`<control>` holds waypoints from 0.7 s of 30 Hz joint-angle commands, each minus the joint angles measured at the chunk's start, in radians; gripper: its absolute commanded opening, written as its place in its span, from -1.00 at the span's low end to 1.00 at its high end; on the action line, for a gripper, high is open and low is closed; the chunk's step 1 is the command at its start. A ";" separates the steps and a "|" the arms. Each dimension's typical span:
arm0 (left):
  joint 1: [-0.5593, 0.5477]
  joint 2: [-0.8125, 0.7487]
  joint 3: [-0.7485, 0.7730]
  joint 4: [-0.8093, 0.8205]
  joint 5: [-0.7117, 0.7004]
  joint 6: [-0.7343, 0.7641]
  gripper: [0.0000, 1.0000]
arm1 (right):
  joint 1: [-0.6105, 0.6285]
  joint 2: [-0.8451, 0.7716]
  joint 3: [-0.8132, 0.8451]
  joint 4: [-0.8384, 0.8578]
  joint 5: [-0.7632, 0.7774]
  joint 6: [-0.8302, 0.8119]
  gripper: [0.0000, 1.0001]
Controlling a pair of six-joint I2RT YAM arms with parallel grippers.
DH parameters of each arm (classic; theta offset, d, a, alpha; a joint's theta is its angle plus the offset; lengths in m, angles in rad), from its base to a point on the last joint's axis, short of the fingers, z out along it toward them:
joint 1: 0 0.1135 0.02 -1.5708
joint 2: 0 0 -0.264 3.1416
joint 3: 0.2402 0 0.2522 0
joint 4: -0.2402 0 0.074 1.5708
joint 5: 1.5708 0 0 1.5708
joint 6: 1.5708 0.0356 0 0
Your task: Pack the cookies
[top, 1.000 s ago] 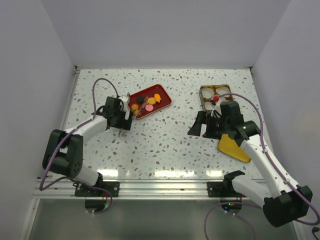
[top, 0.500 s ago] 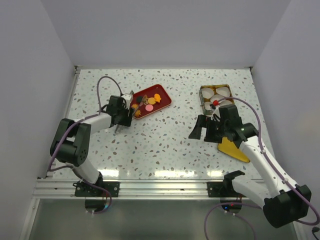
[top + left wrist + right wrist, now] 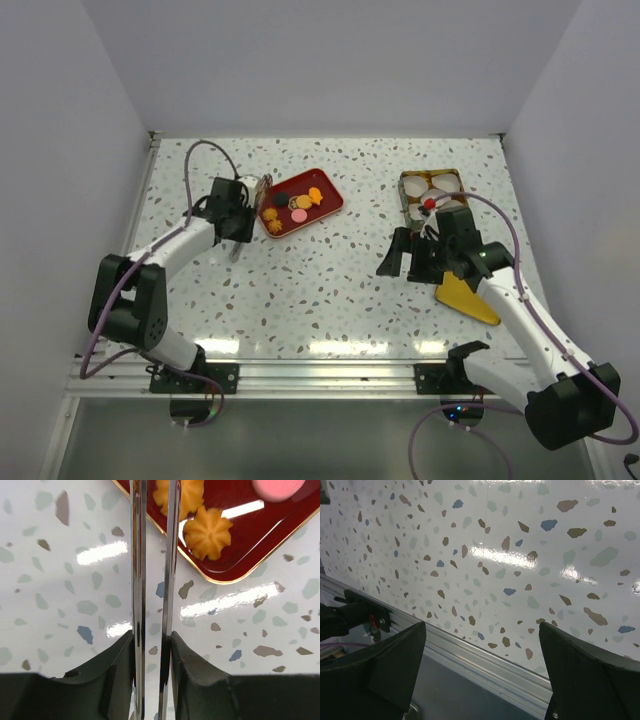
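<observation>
The cookies [image 3: 298, 203], orange, dark and one pink, lie in a red tray [image 3: 335, 205] at the table's back middle. My left gripper [image 3: 243, 212] is just left of the tray, shut on a pair of metal tongs [image 3: 262, 188] that point at the tray's back-left corner. In the left wrist view the tongs' two blades [image 3: 138, 555] run up from between my fingers [image 3: 152, 640] to the tray [image 3: 250, 535], beside an orange flower-shaped cookie [image 3: 207, 532] and a pink one [image 3: 277, 487]. My right gripper [image 3: 408, 258] hangs open over bare table, nothing between its fingers [image 3: 482, 670].
A metal tin [image 3: 403, 195] with white paper cups stands at the back right, just beyond the right arm. A yellow lid [image 3: 468, 295] lies on the table under that arm. The metal rail [image 3: 485, 665] runs along the table's near edge.
My left gripper has closed on the tongs and shifted back along the tray's left side. The right gripper has stayed open and hardly moved.
</observation>
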 commanded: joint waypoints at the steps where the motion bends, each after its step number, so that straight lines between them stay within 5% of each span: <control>1: -0.004 -0.107 0.128 -0.101 -0.037 -0.028 -0.28 | 0.002 0.001 0.065 0.024 0.003 0.008 0.97; 10: -0.016 -0.181 0.298 -0.322 -0.065 -0.043 -0.23 | 0.002 0.065 0.168 0.036 -0.032 0.022 0.97; 16: -0.088 -0.236 0.306 -0.381 -0.037 -0.069 -0.06 | 0.002 0.151 0.251 0.154 -0.135 0.133 0.97; 21: -0.130 -0.261 0.308 -0.402 -0.034 -0.088 -0.13 | 0.008 0.257 0.334 0.255 -0.186 0.206 0.97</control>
